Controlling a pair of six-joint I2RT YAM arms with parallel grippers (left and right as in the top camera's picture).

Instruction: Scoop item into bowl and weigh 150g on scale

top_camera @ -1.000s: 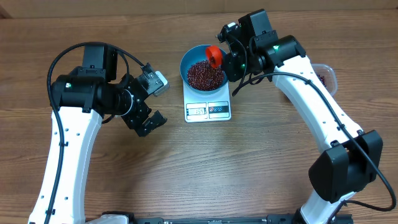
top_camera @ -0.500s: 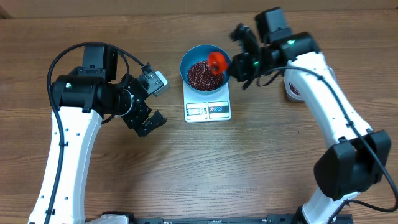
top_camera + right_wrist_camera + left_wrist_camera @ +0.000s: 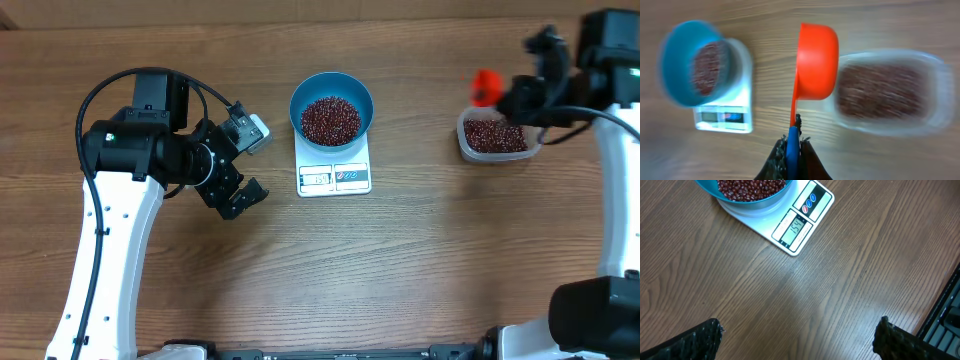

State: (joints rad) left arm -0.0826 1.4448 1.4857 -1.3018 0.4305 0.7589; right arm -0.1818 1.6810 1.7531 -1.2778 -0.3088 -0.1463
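The blue bowl (image 3: 299, 98) stands on the white scale (image 3: 334, 177) and holds a heap of red-brown beans (image 3: 331, 119). In the left wrist view the scale's display (image 3: 796, 227) reads 154. My left gripper (image 3: 247, 168) hangs open over bare table left of the scale, and nothing lies between its fingers (image 3: 705, 337). My right gripper (image 3: 520, 96) is shut on the blue handle of the red scoop (image 3: 486, 86). The scoop (image 3: 816, 60) is held just left of the clear tub (image 3: 936, 95) of beans. Its inside is turned away from view.
The clear tub (image 3: 464, 140) sits at the far right of the table, about a bowl's width beyond the scale. A black frame (image 3: 947, 315) shows at the lower right of the left wrist view. Both arm bases stand along the near edge.
The right arm has swung the scoop from over the bowl rightwards to beside the tub. The left arm and the bowl have not moved.
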